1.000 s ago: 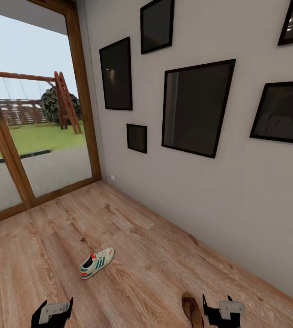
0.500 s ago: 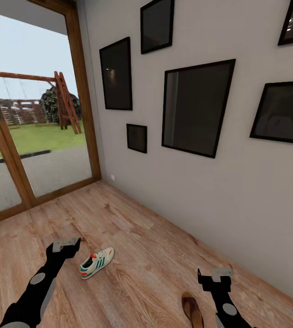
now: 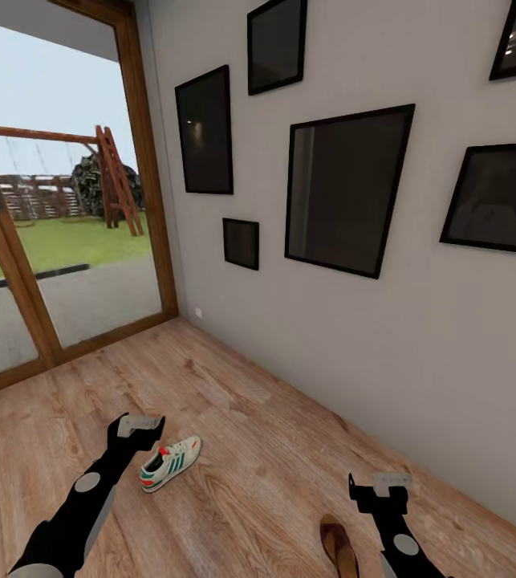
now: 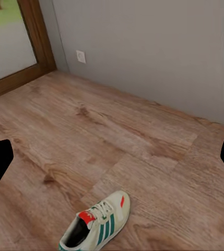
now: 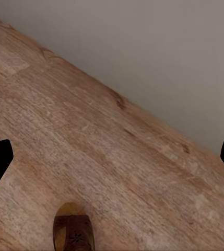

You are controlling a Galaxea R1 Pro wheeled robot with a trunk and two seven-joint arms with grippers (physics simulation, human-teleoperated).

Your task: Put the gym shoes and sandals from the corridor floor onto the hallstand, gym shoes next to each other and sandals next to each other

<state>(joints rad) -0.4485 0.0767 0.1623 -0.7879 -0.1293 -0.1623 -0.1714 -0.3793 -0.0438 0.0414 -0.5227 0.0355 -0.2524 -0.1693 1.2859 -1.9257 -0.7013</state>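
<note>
Left arm (image 3: 141,425) outstretched beside gym shoe (image 3: 169,463), right arm (image 3: 379,487) near sandal (image 3: 339,546); both jaws wide, empty.

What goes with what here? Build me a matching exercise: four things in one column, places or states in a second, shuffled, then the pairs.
Column one:
1. gym shoe
2. sandal
3. left gripper
4. right gripper

Column two:
A. open, raised above the corridor floor beside the brown footwear
B. lying on the planks at the picture's bottom edge, partly cut off
C. open, close by the white footwear
D. lying on the planks out in the middle, green stripes showing

Pairs: 1-D, 2-B, 3-C, 4-A
</note>
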